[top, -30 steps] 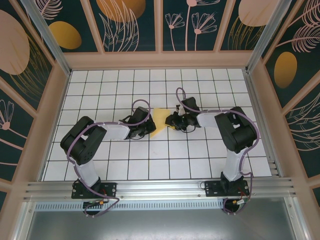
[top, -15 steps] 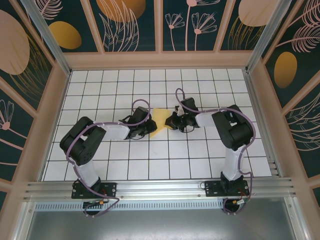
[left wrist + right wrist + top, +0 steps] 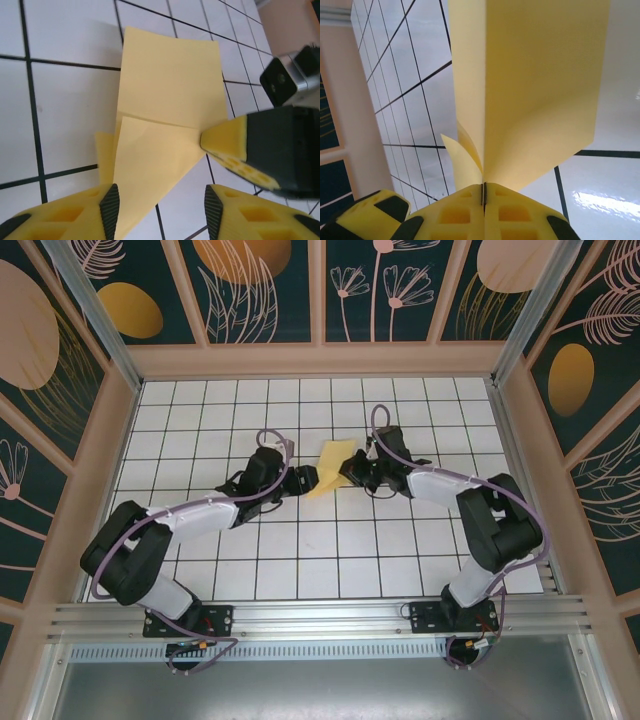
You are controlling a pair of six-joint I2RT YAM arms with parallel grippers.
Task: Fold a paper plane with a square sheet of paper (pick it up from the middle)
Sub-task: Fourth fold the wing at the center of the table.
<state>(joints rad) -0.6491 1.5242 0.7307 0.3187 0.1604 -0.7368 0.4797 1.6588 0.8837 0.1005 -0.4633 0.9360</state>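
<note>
The square sheet of paper point(image 3: 331, 460) is pale yellow, folded into layers with angled edges, and sits at mid-table. My right gripper point(image 3: 346, 472) is shut on its right edge. In the right wrist view the paper point(image 3: 535, 85) fans upward out of the closed right gripper point(image 3: 484, 192). My left gripper point(image 3: 304, 478) is open at the paper's left side. In the left wrist view the lower point of the paper point(image 3: 165, 95) reaches between the fingers of the open left gripper point(image 3: 160, 206), close to the left pad point(image 3: 110, 207) and not pinched. The right gripper's fingertip point(image 3: 226, 138) holds the paper's side corner.
The floor is white tiles with black grid lines point(image 3: 300, 540), enclosed by patterned walls point(image 3: 320, 300). An aluminium rail point(image 3: 320, 618) runs along the near edge by the arm bases. Both arms stretch toward the middle from either side.
The left gripper has opened and let go of the paper. The right gripper has shut on it. Both grippers and the paper have moved a little toward the back wall.
</note>
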